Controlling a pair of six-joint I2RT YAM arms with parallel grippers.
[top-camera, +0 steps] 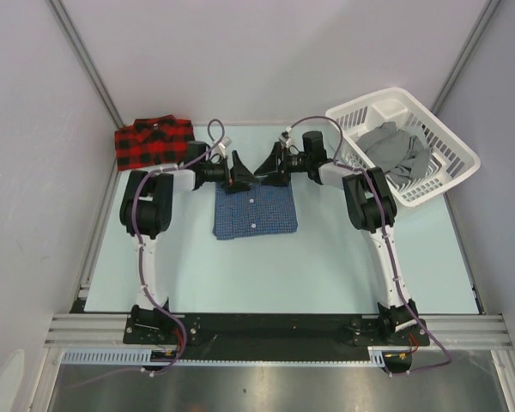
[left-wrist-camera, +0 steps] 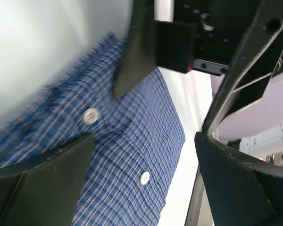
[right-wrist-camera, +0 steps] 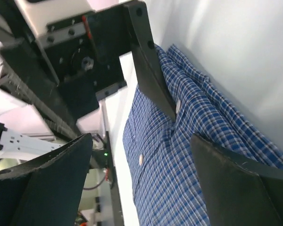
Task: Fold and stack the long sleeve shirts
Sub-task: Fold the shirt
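Observation:
The dark blue check long sleeve shirt (top-camera: 256, 210) lies folded flat in the middle of the table, buttons up. Both grippers hover at its far folded edge, facing each other. My left gripper (top-camera: 238, 174) is open, its jaws wide over the blue cloth (left-wrist-camera: 132, 141) and nothing pinched between them. My right gripper (top-camera: 271, 169) is open too, its fingers straddling the shirt (right-wrist-camera: 179, 155) near a white button. Each wrist view shows the other gripper's finger by the folded edge. The red-and-black plaid shirt (top-camera: 153, 142) sits folded at the back left.
A white laundry basket (top-camera: 446, 137) holding grey clothing (top-camera: 396, 150) stands at the back right, close behind the right arm. Grey walls enclose the table on the left, back and right.

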